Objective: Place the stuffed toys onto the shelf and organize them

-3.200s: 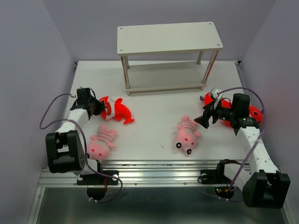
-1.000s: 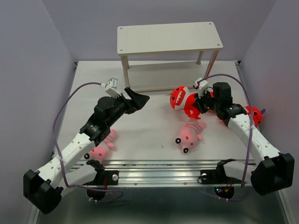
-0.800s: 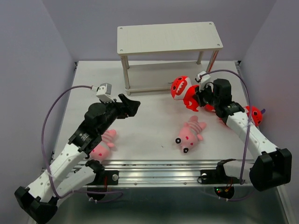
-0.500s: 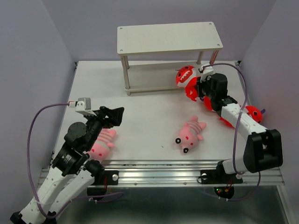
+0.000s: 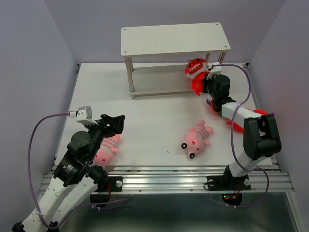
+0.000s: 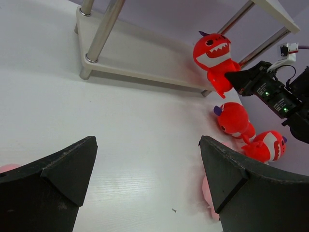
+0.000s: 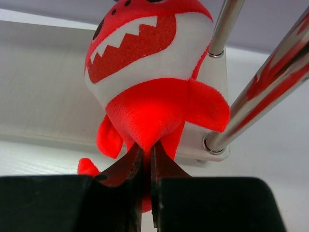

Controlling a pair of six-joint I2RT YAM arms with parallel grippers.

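Above the table (image 5: 159, 111), my right gripper (image 5: 205, 83) holds a bright red plush monster with a white toothy grin (image 5: 195, 67) at the right end of the pale two-tier wooden shelf (image 5: 174, 41), by its lower board. Through my left wrist camera, my left gripper (image 6: 147, 140) stands with jaws spread wide and empty. Through my right wrist camera, my jaws pinch a thin fold under the monster's belly; it looks light, soft and floppy, so gripping its fuller body would, I judge, hold steadier.
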